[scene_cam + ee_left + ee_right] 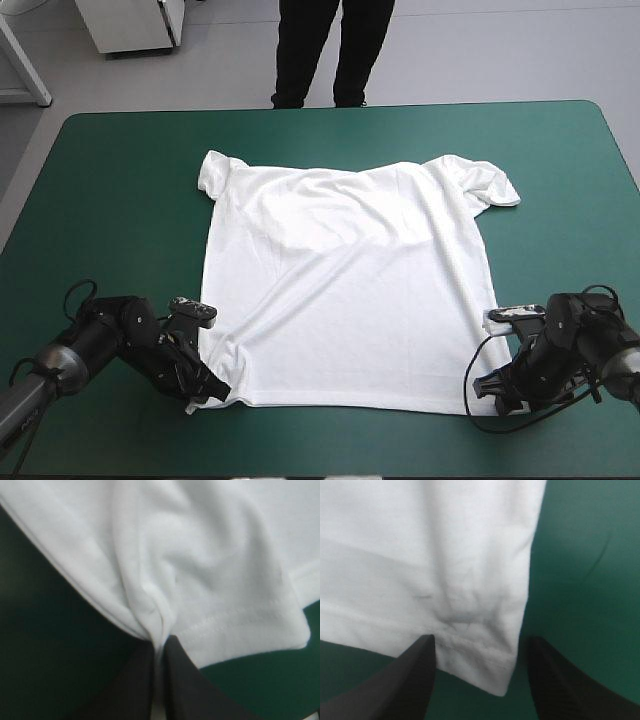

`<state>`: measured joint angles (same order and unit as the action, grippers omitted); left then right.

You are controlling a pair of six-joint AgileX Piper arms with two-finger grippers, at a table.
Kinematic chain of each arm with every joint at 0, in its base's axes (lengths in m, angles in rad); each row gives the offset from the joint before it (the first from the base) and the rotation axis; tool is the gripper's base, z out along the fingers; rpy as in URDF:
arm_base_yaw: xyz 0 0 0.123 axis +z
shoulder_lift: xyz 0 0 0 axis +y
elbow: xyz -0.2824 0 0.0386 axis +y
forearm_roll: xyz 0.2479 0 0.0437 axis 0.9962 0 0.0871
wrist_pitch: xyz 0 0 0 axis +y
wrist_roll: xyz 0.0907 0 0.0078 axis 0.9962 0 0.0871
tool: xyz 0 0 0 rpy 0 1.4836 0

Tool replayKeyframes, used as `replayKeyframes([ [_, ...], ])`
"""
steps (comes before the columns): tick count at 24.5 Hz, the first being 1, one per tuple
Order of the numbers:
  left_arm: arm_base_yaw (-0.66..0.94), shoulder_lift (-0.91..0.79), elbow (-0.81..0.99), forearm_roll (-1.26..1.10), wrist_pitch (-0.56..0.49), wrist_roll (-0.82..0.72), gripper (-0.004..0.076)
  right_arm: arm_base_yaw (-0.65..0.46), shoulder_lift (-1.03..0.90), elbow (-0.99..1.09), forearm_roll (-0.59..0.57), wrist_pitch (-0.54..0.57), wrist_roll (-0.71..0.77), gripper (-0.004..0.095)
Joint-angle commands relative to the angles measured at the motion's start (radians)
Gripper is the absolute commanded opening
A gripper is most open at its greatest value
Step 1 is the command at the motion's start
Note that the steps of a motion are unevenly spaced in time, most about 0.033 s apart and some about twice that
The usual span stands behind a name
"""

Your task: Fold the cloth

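Nearest, at the near-left part of the bench (120,220), the left pincer (161,647) is pressed together on the T-shirt (350,290), pinching the cloth at its near-left corner. Its wrist view shows the two black fingers meeting in a point with a thin strip of white fabric caught between them. From that pinch a raised fold of cloth runs away ahead of the pincer. The stitched hem (235,617) rounds the corner just beside the fingers and lies on the teal-green cover. From above, that arm lies low over the bench, reaching in from the left toward the corner. Moving right, the T-shirt lies spread flat across the middle of the bench, its hem toward the near edge and its shoulders toward the far edge; whether front or back is up, I cannot tell. Its left sleeve (213,172) is bunched small at the far-left corner, while the right sleeve (487,180) reaches out to the far right. Shallow wrinkles cross the body. Farther right, at the near-right corner, the right pincer (481,639) stands spread. One finger is at the hem and the other over bare cover just past the shirt's side edge. The hem corner lies flat on the cover between them, not gripped.
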<state>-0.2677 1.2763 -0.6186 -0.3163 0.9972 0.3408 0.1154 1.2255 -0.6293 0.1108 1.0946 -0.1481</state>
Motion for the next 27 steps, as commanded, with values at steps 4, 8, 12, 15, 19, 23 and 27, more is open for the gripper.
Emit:
replayKeyframes([
  [4, -0.01, 0.017, 0.023, -0.06, -0.011, 0.007, -0.0022, 0.002, 0.087, -0.012, 0.115, -0.065, -0.076, 0.0068],
  [8, -0.01, 0.014, 0.016, -0.06, -0.039, 0.015, -0.0022, 0.002, 0.113, -0.012, 0.246, -0.124, -0.162, -0.0003],
  [12, -0.01, -0.057, -0.068, -0.06, 0.055, 0.025, -0.0022, 0.002, 0.085, -0.081, 0.28, -0.078, -0.176, -0.0003],
  [15, -0.01, -0.167, -0.195, -0.058, 0.115, 0.025, -0.0022, 0.002, 0.026, -0.204, 0.26, -0.028, -0.169, -0.0003],
  [19, -0.01, -0.295, -0.602, -0.056, 0.198, 0.008, -0.0022, 0.002, -0.081, -0.603, 0.227, 0.067, -0.137, -0.0003],
  [23, -0.01, -0.309, -1.021, -0.061, 0.233, 0.006, -0.0022, 0.002, -0.117, -1.001, 0.234, 0.094, -0.12, -0.0003],
  [27, -0.01, -0.269, -1.367, -0.061, 0.074, 0.063, -0.0022, 0.002, -0.117, -1.33, 0.241, -0.072, -0.121, -0.0003],
])
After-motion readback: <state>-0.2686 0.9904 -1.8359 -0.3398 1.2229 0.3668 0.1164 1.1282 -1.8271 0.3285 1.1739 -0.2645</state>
